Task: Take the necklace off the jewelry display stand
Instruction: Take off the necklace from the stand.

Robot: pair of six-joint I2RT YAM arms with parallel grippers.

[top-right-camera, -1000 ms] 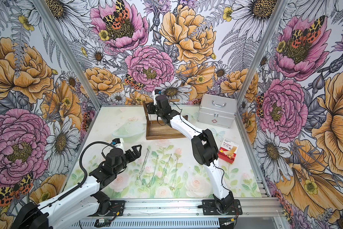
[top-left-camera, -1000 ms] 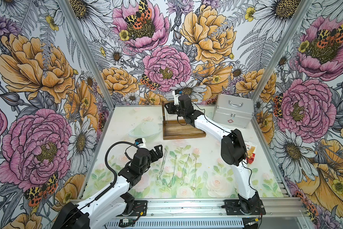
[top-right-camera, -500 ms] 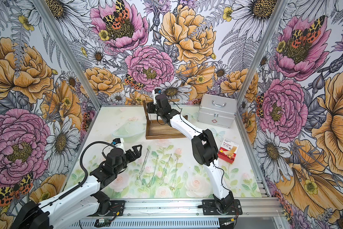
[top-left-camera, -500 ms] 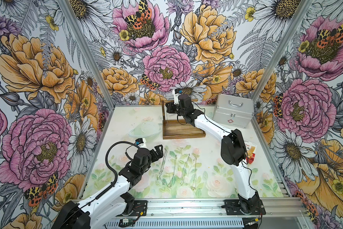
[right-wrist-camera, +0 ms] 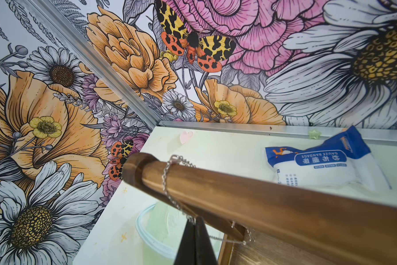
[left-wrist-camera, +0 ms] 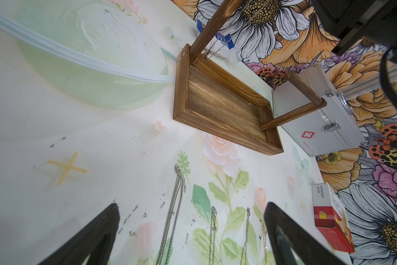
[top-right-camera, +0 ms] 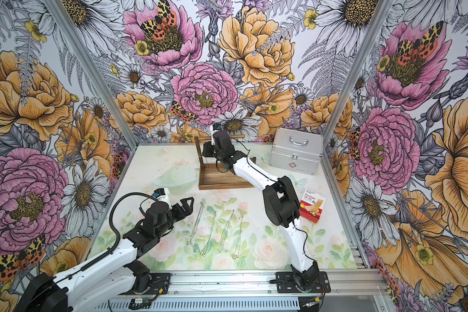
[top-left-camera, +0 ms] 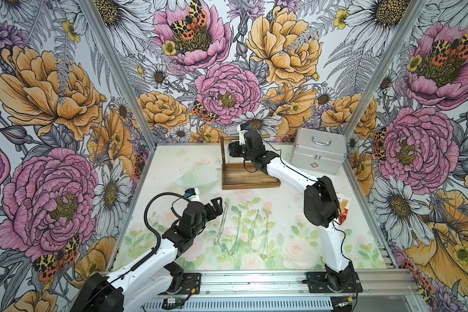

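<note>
Change: the right gripper (right-wrist-camera: 197, 222) has just snapped closed. A second ago its jaws had a small gap; now the two black tips meet in a single point at the bottom middle of the right wrist view. The necklace (right-wrist-camera: 167, 183) runs straight down into that point, so it looks pinched on the chain, though the contact itself is tiny. The arm has hardly moved, parked at the stand (top-left-camera: 250, 179) in the upper middle of both top views. For the task this reads as grasp made, removal not started. The chain is not off yet.

Necklace location: looped over the stand's rod (right-wrist-camera: 284, 206), close to the rod end at centre-left of the right wrist view, just beside the post (top-left-camera: 222, 155). The lower part hangs toward the tray (left-wrist-camera: 225, 107). In the left wrist view the chain (left-wrist-camera: 215, 49) shows as thin strands near the post.

Axis: the necklace hangs long and thin, long axis vertical, loop on top, the bottom reaching the tray by the look of it. The rod runs left to right in the top views, crossing the chain. The next move likely needs the loop lifted or slid past the nearby rod end; snagging looks possible.

Left gripper (top-left-camera: 218, 206): jaws wide, empty, low centre-left in the top views, beside four chains (top-left-camera: 238, 232) lying on the table (top-left-camera: 295, 237). Silver case (top-left-camera: 318, 154) sits right of the stand, apart.
</note>
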